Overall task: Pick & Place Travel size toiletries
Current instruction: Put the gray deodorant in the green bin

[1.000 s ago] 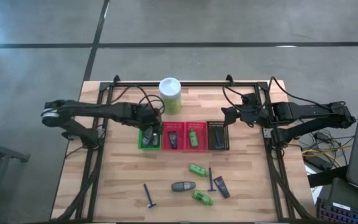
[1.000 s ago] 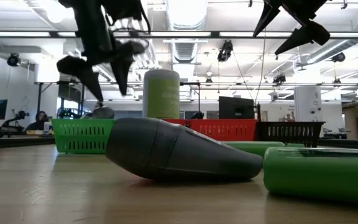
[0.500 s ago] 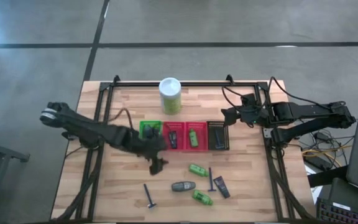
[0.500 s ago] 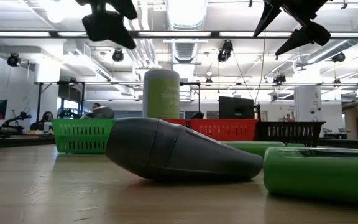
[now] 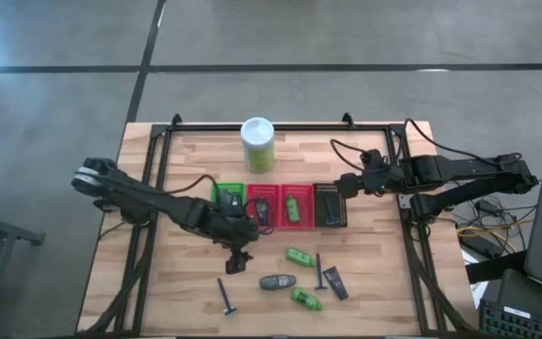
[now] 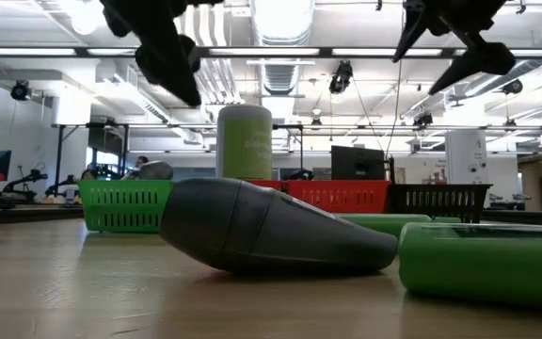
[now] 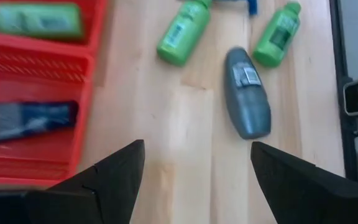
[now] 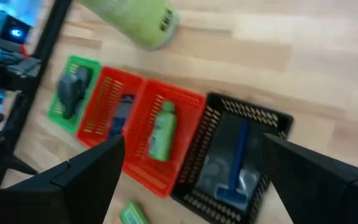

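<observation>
Toiletries (image 5: 278, 282) litter wooden table (image 5: 177, 301); both grippers (image 5: 236, 262) (image 5: 342, 185) gape, empty.

A: Where could a gripper pass on the table (image 5: 177, 292)?

B: The near left part of the wood lies bare apart from one T-shaped stick (image 5: 226, 296). The strip between the row of baskets and the loose items is narrow, and the left gripper (image 5: 238, 261), jaws wide, hangs over it.

A: What blocks the middle?

B: The green basket (image 5: 226, 195), two red baskets (image 5: 278, 205) and the black basket (image 5: 330, 204) stand side by side, touching. Behind them rises the tall canister (image 5: 258, 144). The right gripper (image 5: 343, 185), open, hovers just beside the black basket.

A: And near the front?

B: A grey bottle (image 5: 277, 282), two green bottles (image 5: 299, 256), a second stick and a dark packet (image 5: 335, 282) crowd close together
</observation>
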Motion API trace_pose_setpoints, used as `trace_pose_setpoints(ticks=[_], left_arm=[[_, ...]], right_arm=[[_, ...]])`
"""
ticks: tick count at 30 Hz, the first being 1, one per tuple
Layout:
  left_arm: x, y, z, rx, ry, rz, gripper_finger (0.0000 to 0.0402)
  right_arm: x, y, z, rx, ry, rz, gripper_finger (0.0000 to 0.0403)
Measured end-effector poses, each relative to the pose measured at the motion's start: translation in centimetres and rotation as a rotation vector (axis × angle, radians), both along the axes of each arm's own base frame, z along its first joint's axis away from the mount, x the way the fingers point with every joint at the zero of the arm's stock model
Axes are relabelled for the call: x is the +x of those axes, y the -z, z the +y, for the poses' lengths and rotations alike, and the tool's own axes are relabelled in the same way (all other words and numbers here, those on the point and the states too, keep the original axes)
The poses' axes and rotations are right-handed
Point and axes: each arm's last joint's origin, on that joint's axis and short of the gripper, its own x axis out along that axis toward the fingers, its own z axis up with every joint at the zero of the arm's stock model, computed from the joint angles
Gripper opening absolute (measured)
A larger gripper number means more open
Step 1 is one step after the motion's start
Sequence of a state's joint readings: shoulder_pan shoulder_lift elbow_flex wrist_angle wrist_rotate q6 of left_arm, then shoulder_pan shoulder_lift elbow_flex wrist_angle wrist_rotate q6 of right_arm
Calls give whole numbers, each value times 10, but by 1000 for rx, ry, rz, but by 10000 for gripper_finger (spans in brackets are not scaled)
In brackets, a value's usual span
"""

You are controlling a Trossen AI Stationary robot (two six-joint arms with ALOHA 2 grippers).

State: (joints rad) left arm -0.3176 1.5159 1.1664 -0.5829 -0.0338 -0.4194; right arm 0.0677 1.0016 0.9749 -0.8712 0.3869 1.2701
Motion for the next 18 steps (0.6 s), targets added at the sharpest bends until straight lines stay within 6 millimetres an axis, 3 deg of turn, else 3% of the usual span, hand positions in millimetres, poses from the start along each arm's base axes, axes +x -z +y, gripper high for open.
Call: trace_pose_setpoints(ticks=[8,13,18], left_arm=[[7,16,-14,-33,0,40,298],[20,12,-36,-94,33,-116,298],[29,13,-56,9,21,-85,298]], right_arm=[[-1,5,3,46,-7,44,368],[0,6,6,48,-114,79,368],[-3,5,11,19,-192,92,368]])
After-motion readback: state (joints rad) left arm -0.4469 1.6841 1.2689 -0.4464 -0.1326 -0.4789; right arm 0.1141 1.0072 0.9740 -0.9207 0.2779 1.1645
